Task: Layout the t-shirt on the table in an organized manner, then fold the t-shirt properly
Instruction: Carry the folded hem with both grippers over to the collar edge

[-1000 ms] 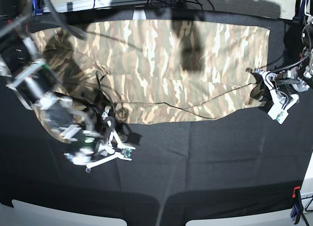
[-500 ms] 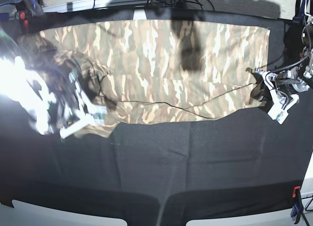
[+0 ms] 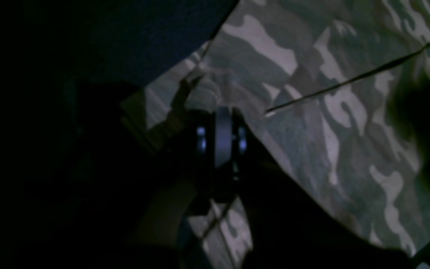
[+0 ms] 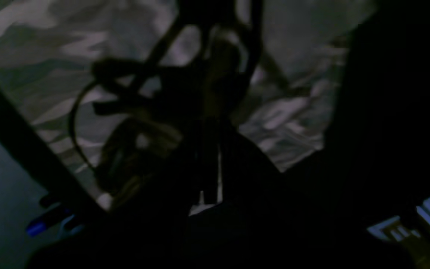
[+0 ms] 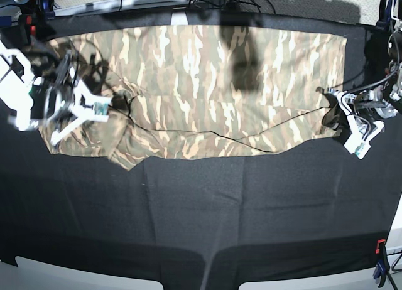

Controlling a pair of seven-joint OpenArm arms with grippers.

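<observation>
With the t-shirt [image 5: 207,89] spread across the counter's [image 5: 207,214] upper half, keep both closed end effectors, left [image 5: 339,111] pinching its right-hand corner, right [image 5: 94,108] at the rumpled left end, moving only the right one.

T-shirt [image 5: 207,83] spread across far half of table [image 5: 207,221]; arms at left and right ends.

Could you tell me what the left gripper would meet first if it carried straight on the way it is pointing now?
Most likely the t-shirt itself: the left gripper is shut at the shirt's edge, and camouflage fabric lies directly ahead of its fingers. Depth is hard to judge in this dark view.
</observation>
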